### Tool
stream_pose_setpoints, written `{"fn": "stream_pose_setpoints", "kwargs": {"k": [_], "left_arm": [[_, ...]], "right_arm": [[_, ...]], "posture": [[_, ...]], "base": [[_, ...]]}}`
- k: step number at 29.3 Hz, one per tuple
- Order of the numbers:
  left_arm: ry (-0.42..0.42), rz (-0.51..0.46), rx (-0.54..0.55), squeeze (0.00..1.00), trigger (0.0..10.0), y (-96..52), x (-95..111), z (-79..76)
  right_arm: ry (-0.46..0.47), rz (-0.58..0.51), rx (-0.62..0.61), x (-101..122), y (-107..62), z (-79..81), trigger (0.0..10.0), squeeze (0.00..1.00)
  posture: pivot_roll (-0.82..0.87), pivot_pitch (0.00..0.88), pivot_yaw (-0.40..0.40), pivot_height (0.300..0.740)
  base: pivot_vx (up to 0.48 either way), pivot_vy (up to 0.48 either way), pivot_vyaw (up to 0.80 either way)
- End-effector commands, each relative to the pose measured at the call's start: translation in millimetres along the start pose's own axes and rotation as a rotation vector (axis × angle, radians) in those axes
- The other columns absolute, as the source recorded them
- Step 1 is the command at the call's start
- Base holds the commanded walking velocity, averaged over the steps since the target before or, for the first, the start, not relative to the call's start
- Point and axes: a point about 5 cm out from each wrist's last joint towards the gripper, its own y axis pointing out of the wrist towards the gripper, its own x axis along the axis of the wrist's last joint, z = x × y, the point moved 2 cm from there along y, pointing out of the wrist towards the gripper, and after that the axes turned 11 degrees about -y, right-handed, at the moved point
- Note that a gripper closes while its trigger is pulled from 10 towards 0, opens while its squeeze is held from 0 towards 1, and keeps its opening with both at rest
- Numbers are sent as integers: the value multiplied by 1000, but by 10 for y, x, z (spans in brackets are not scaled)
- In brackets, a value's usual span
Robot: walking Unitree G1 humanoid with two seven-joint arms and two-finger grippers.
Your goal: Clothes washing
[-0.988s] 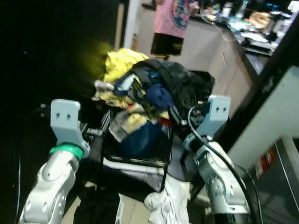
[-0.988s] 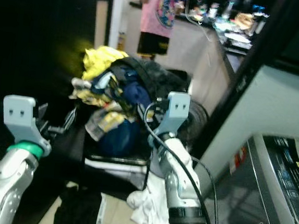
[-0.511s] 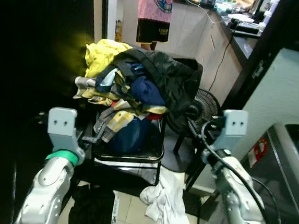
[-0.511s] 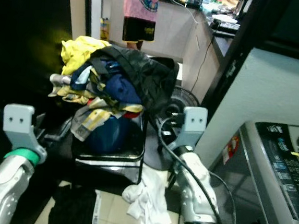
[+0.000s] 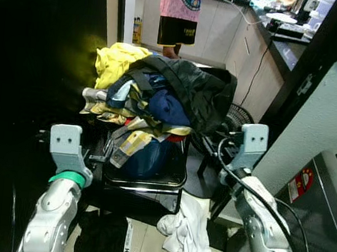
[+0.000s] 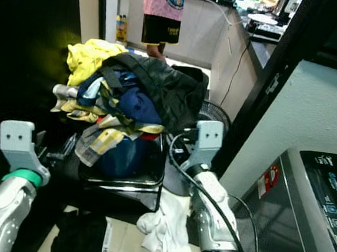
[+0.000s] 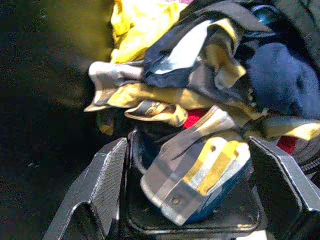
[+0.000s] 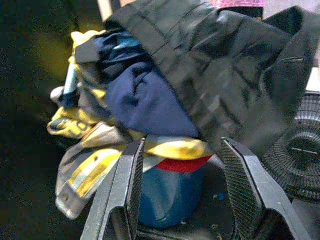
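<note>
A heap of clothes is piled on a black chair. On top lie a black jacket, a yellow garment and a navy one. A yellow-and-grey checked shirt hangs down over something blue on the seat. My left gripper is open and empty, low at the chair's left front, facing the checked shirt. At the chair's right side, just below the jacket, my right gripper is also open and holds nothing.
A white cloth and a dark garment lie on the tiled floor before the chair. A fan stands behind on the right. A washing machine is at the right. A person stands by the far counter.
The camera has swung and the blur has cleared. Both arms stay raised with open grippers at the chair. The right arm sits slightly nearer the heap than half a second ago.
</note>
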Motion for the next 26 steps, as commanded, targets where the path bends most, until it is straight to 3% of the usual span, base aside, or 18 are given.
{"fn": "stream_pose_setpoints", "kwargs": {"k": [1, 8, 14, 18, 26], "left_arm": [[-10, -19, -16, 0, 10000, 2, 39, -43], [-10, -63, -31, 0, 10000, 82, 160, -124], [12, -68, -60, 0, 10000, 129, 190, -190], [21, -51, -60, 0, 10000, 153, 208, -105], [14, -46, -45, 0, 10000, 194, 216, -30]], "right_arm": [[9, -3, -19, 22, -6, -45, 10000, 0], [10, -68, -14, 229, 117, -18, 10000, 0], [7, -71, 1, 210, 125, 33, 10000, 0], [18, -69, -33, 165, 83, 32, 10000, 0], [25, -62, -58, 153, 24, 26, 10000, 0]], "posture": [[-3, 24, -45, 740], [2, 13, -58, 740], [27, 3, -38, 740], [23, 0, 29, 740], [13, 0, 22, 740]], "base": [[322, 0, 0], [335, 0, 0], [337, 0, 0], [351, 0, 0], [435, 0, 0]]}}
